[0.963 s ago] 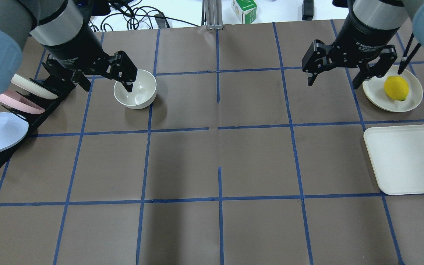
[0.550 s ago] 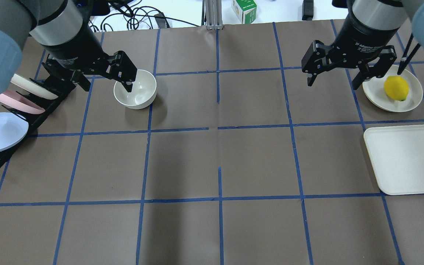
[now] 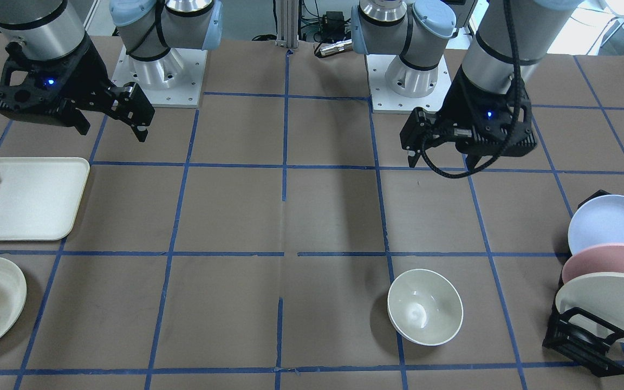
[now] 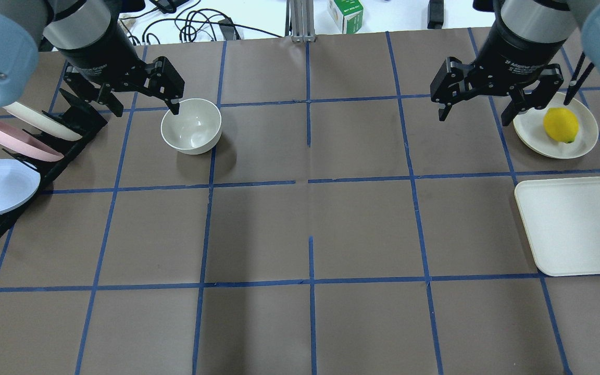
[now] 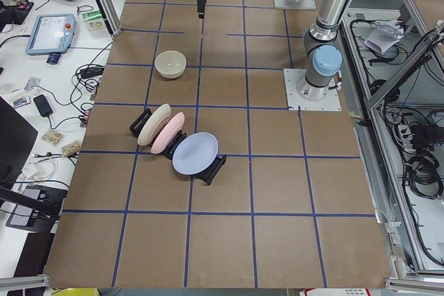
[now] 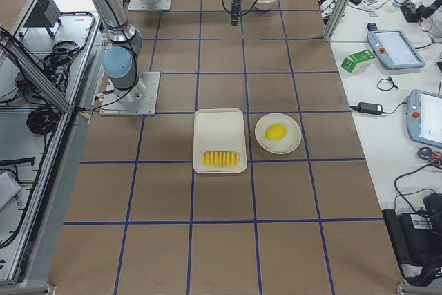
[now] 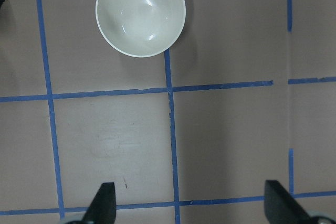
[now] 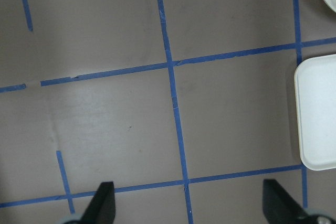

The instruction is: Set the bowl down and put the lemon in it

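Cream bowl (image 4: 191,126), lemon (image 4: 560,125) well apart

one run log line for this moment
left gripper open, clear of bowl | bowl empty on table | right gripper open | lemon on plate

1. The bowl (image 4: 191,126): small, deep, cream, glossy inside, with a thin rim. It stands upright on the worktop (image 4: 352,229), near the plate rack (image 4: 87,120) and not touching it.
2. The lemon (image 4: 560,125): bright yellow, oval and whole. It lies on a flat cream plate (image 4: 532,138), well apart from the plate rack at the worktop's opposite end.
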Controlling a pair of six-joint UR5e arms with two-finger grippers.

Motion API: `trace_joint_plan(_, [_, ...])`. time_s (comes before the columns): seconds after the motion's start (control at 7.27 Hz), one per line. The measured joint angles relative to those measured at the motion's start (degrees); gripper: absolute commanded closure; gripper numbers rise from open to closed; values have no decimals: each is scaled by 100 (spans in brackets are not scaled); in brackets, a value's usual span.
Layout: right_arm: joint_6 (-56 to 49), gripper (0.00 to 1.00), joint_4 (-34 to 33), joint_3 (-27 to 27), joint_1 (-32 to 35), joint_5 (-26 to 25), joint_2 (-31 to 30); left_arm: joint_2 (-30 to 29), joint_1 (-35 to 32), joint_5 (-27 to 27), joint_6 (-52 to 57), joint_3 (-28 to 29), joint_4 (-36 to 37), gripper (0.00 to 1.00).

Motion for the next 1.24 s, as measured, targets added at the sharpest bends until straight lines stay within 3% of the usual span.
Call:
trace_joint_plan(0.28, [-248, 0, -44, 11, -675, 24, 221, -701, 234, 8, 321, -28, 817, 0])
trace_joint_plan(0.83, [-2331, 0, -882, -29, -1837, 23, 989, -1876, 711, 43, 859, -213, 1608, 0])
trace_joint_plan(0.96, [-2831, 0, -1255, -35, -2072, 5, 1215, -2132, 793, 30, 888, -225, 1952, 6])
trace_joint_plan(1.1, [-3241, 0, -1602, -33, -2270, -31, 1455, -2367, 830, 11, 897, -227, 2289, 19])
trace_joint_plan(1.24, [-3560, 0, -1878, -36, -2452, -68, 1733, -2542, 844, -2, 899, -227, 2519, 41])
